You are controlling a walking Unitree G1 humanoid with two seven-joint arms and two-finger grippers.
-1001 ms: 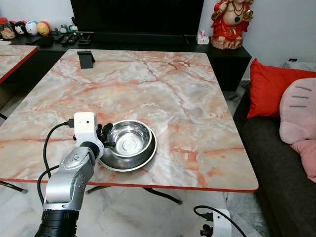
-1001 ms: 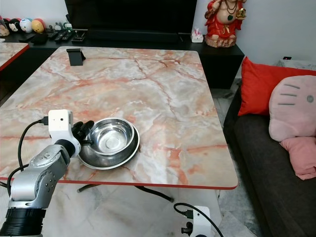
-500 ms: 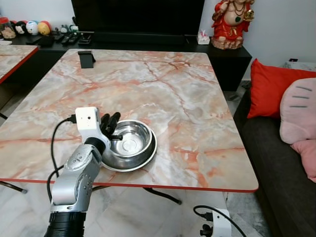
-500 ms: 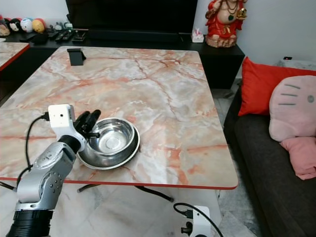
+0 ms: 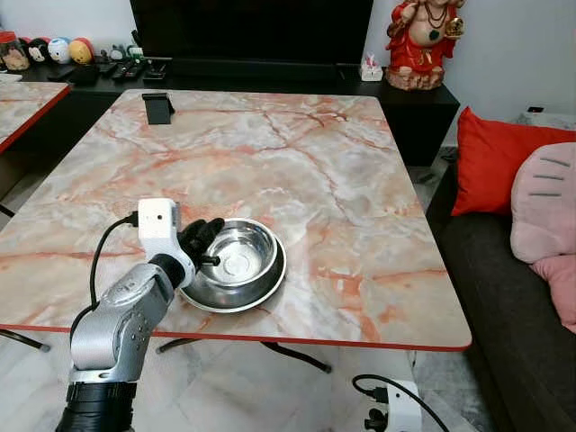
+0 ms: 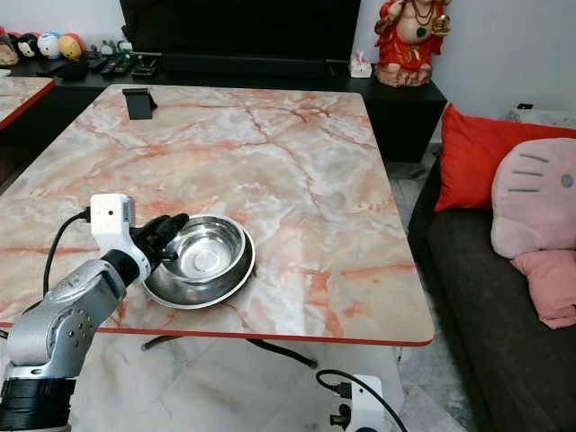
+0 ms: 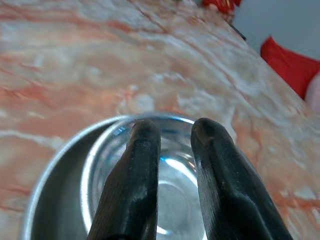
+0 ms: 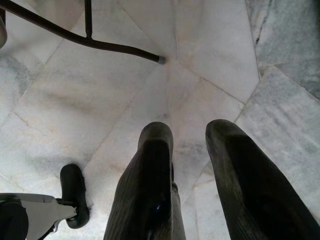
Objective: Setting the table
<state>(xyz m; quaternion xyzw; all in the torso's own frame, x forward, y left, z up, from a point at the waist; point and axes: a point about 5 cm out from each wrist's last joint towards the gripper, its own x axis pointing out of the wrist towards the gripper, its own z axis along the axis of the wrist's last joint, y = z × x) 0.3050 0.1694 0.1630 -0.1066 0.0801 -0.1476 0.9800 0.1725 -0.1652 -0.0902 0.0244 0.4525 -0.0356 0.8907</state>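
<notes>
- A steel bowl (image 5: pixel 238 252) sits nested in a wider steel plate (image 5: pixel 263 290) on the marble-patterned desk (image 5: pixel 297 162), close to the desk's near red edge, at about 7 o'clock from the desk's middle
- The left gripper (image 5: pixel 203 236) reaches over the bowl's rim at the bowl's 9 o'clock side; in the left wrist view its two black fingers (image 7: pixel 135 170) stand slightly apart above the bowl's inside, jaws narrowly open and holding nothing
- The right gripper (image 8: pixel 190 150) hangs low over the pale tiled floor (image 8: pixel 210 60), beside a dark desk leg (image 8: pixel 110 47); its jaws are parted with nothing between them
- A small black stand (image 5: pixel 157 108) rests near the desk's far corner at about 11 o'clock
- Beyond the desk, a red figurine (image 5: pixel 421 40) stands on a dark cabinet (image 5: pixel 414 99) at 1 o'clock
- A red cushion (image 5: pixel 490 162) and pink cushions (image 5: pixel 544 202) lie on a dark sofa (image 5: pixel 504 297) at 3 o'clock
</notes>
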